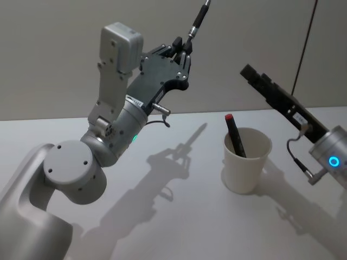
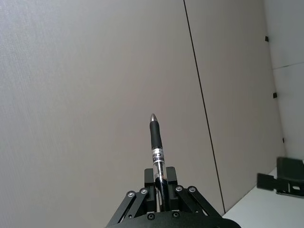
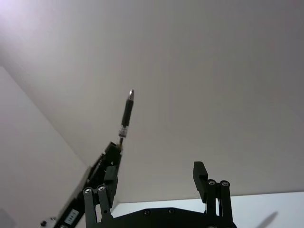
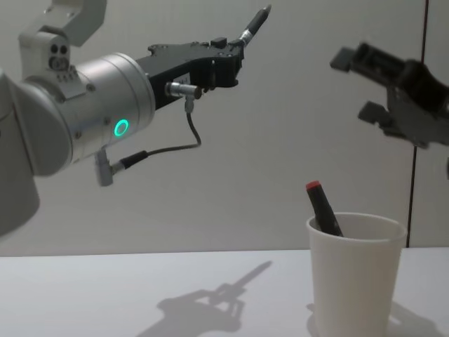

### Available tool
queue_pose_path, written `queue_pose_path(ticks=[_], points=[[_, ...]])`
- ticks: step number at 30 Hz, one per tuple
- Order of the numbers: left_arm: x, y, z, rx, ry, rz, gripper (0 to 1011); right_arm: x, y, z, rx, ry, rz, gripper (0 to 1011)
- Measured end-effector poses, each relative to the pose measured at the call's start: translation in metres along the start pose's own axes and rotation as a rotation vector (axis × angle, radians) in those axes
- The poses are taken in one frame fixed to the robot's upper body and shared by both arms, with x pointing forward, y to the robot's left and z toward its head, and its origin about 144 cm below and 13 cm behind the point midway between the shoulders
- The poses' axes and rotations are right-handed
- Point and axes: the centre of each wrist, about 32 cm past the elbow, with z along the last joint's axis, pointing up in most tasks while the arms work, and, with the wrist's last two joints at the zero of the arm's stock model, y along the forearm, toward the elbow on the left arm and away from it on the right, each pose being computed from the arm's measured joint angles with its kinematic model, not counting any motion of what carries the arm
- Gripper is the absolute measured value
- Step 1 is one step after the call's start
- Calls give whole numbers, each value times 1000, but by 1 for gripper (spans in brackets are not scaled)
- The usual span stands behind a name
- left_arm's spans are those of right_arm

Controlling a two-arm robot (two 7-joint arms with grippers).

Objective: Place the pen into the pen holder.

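Pen (image 1: pixel 198 19) pinched, left end effector (image 1: pixel 181 46) raised; right end effector (image 4: pixel 355 84) aloft.

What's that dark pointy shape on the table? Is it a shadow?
Yes: in the head view, the left end effector holding the pen throws a crisp shadow on the table; in the chest view, that shadow lies left of the pen holder, and the open right end effector, raised above it, shows dark against the wall.
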Motion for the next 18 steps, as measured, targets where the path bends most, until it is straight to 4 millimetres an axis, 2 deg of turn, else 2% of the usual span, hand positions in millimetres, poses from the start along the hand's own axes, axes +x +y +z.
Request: queue_pose_path(ticks=[12,18], points=[[-4,7,-5,-2,10,2,151,-7,28,7,46,169,116,1001],[-5,9,-7,-2,12,3,151,-9,34,9,51,201,138,1001]])
